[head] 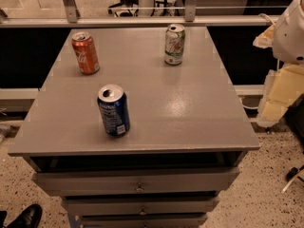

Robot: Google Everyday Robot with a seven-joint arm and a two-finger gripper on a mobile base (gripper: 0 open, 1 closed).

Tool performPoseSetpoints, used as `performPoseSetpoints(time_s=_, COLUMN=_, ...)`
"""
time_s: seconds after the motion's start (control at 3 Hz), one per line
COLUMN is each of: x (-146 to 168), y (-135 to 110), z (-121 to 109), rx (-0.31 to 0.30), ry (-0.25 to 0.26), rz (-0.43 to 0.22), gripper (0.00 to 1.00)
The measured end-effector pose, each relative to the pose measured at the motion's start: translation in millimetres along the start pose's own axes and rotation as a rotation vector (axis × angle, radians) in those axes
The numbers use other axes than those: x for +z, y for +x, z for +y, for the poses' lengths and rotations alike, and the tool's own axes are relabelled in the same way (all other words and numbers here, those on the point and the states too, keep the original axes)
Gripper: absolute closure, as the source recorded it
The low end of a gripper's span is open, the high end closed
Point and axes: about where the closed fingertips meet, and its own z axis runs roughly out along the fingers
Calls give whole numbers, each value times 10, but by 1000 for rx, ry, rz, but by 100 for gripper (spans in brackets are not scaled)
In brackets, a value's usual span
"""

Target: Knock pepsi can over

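Worktop (190, 108): grey, flat, matt with a soft sheen right of centre, set on a grey cabinet with stacked drawers (138, 180) that have small round knobs.

Three drink cans are on it, all upright and well apart from one another.

- Dark blue aluminium pepsi can (113, 110), with a silver top and a white print panel facing the front. It stands left of centre in the front half, the nearest of the three to the front edge. Its opened mouth shows on the lid. Nothing touches it.
- Orange-red aluminium cola can (85, 52), with white script. It stands at the back left, behind the pepsi can and a little to the left of it.
- White and green aluminium can (174, 44), at the back, right of centre, near the far edge.

Gripper (282, 91): pale cream parts hang below a white rounded arm housing (294, 30) at the right border of the camera view. It sits off the worktop's right side, partly cut off by the border, and well apart from every can. It is open.

Speckled stone floor (266, 194) surrounds the cabinet. A black leather shoe (26, 217) shows at the bottom left corner. A pale metal rail (142, 22) runs behind the far edge.
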Motion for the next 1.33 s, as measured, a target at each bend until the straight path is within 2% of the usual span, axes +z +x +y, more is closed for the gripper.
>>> performPoseSetpoints(time_s=0.33, x=0, y=0, z=0, rx=0, ry=0, rz=0, gripper=0)
performPoseSetpoints(time_s=0.67, x=84, y=-66, z=-1, rx=17, ry=2, rz=-49, gripper=0)
performPoseSetpoints(time_s=1.0, x=537, y=-551, z=37, rx=97, ry=-43, rz=-203, gripper=0)
performPoseSetpoints(time_s=1.33, x=838, y=-971, z=-12, rx=147, ry=-65, rz=-320, gripper=0)
